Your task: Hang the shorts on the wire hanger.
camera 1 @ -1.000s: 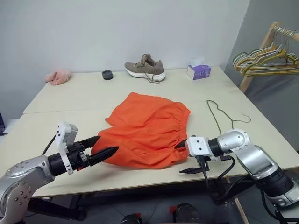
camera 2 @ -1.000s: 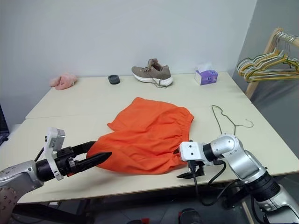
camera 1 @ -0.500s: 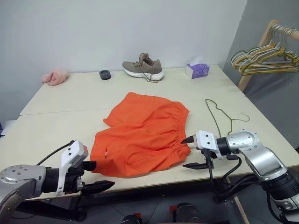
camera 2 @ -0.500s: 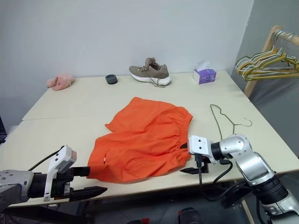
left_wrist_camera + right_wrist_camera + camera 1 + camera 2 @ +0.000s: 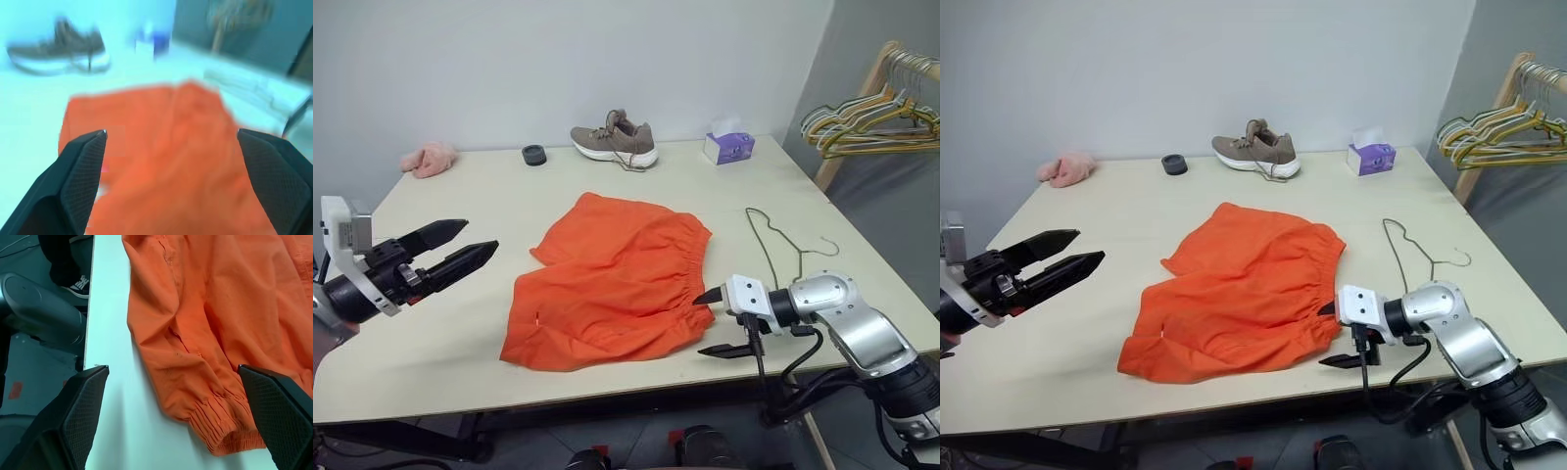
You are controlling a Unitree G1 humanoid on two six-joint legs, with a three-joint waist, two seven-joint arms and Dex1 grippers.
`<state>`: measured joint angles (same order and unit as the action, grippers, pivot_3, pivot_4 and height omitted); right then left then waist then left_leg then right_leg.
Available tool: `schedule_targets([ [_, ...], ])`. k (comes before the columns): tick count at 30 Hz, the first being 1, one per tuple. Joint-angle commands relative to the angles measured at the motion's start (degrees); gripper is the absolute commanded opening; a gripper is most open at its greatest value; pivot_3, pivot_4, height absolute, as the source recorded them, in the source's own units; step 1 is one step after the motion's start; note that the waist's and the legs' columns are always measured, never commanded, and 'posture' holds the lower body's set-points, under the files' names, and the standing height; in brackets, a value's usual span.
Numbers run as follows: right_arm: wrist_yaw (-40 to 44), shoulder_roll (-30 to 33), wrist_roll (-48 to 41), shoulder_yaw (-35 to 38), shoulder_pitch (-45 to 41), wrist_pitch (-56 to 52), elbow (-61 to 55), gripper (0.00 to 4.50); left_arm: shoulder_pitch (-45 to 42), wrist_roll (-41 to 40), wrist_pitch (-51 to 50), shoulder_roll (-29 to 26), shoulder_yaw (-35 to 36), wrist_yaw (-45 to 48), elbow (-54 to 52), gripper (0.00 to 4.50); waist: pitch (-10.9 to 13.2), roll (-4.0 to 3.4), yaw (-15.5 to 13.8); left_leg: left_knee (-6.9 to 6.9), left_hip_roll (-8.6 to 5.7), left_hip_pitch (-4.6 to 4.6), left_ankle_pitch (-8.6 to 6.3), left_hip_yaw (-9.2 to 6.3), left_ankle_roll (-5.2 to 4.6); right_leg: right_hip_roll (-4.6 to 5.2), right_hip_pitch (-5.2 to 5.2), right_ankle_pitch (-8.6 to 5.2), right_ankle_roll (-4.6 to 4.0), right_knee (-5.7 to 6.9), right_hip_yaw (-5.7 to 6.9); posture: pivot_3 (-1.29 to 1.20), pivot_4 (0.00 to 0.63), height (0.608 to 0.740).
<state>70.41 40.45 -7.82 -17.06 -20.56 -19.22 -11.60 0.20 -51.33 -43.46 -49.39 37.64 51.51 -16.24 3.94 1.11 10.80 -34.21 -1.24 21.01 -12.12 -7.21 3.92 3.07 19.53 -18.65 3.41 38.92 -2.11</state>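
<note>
Head view, shorts: I see them flat mid-table, waistband toward my right.
Wire hanger: flat on the table, just right of the shorts (apart from them).
Left gripper: spread wide, empty, above the table left of the shorts.
Right gripper: fingers apart, empty, at the waistband's near corner.

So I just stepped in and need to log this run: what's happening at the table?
A two-armed robot is working on hanging the shorts on the wire hanger, but nothing is held. The shorts lie flat on the table, and the hanger lies on the table to their right, apart from them. The right tool is open at the waistband's near corner. The left tool is open too, hovering off to the shorts' left.
</note>
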Motion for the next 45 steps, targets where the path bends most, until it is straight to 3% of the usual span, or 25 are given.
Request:
schedule_targets([
  [1, -3.2, -1.5, -0.6, 2.1, -2.3, -0.4, 0.5, 4.5, 2.4, 2.0, 0.2, 0.0, -5.9, 0.3, -4.8, 4.49, 0.0, -0.01, 0.1, 0.0, -0.02, 0.0, 0.0, 0.05, 0.0, -0.01, -0.06, 0.02, 0.03, 0.01, -0.03, -0.18, 0.0, 0.74],
  [6, -9.2, -3.4, -3.2, 7.2, -2.0, -5.1, 1.0, 4.5, -1.4, 1.1, 1.1, 4.1, -11.7, -2.8, -6.5, 4.49, 0.0, 0.0, -0.3, -0.02, -0.01, 0.0, 0.0, 0.06, 0.0, -0.02, -0.02, 0.03, 0.04, 0.02, -0.03, -0.19, 0.0, 0.74],
  [12, -31.7, -12.1, -4.0, 22.3, -1.3, -13.9, 3.6, 4.5, -8.9, 6.5, 4.8, 9.5, -22.4, -4.5, -6.6, 4.49, -0.1, 0.05, -1.0, -0.1, -0.04, 0.01, 0.01, 0.11, -0.01, -0.06, -0.21, 0.05, 0.04, 0.03, -0.04, -0.23, 0.0, 0.74],
  [19, -52.5, -14.8, 5.0, 25.2, -5.9, -20.5, 13.3, 4.5, -17.3, 9.1, 7.7, 12.5, -26.1, -4.2, -1.3, 4.49, -0.1, 0.02, 0.5, -0.1, -0.03, 0.01, 0.01, 0.5, -0.01, -0.07, -0.13, 0.06, 0.05, 0.03, -0.14, -0.27, 0.0, 0.74],
  [27, -56.0, -14.1, 5.4, 25.0, -13.0, -23.7, 27.4, 4.5, -23.9, 10.2, 8.4, 12.2, -30.1, 2.5, 4.9, 4.49, -0.1, 0.01, 3.7, -0.14, -0.03, 0.0, 0.0, 0.78, -0.07, -0.06, -0.14, 0.12, 0.18, 0.01, -0.3, -0.28, 0.0, 0.74],
  [37, -52.9, -14.0, 7.1, 21.0, -22.6, -15.4, 54.6, 4.5, -28.2, 14.7, 12.5, 12.8, -33.0, 6.8, 10.4, 4.49, -0.1, 0.01, 7.3, -0.32, -0.03, -0.02, 0.0, 0.8, -0.09, -0.05, -0.24, 0.18, 0.3, 0.0, -0.32, -0.28, 0.0, 0.74],
  [40, -51.6, -14.3, 6.6, 21.3, -25.6, -15.2, 61.8, 3.93, -28.2, 15.5, 13.2, 12.9, -33.1, 7.2, 10.7, 4.5, -0.1, 0.02, 7.8, -0.47, -0.03, -0.03, 0.0, 0.77, -0.09, -0.05, -0.33, 0.21, 0.36, 0.0, -0.3, -0.28, 0.0, 0.74],
  [45, -50.3, -14.7, 6.4, 21.7, -28.4, -16.3, 71.3, 2.23, -27.9, 16.2, 14.1, 13.5, -33.0, 7.0, 11.0, 4.5, -0.3, 0.4, 7.8, -0.64, -0.04, -0.08, 0.01, 0.73, -0.13, -0.05, -0.49, 0.28, 0.49, 0.0, -0.27, -0.27, 0.0, 0.74],
])
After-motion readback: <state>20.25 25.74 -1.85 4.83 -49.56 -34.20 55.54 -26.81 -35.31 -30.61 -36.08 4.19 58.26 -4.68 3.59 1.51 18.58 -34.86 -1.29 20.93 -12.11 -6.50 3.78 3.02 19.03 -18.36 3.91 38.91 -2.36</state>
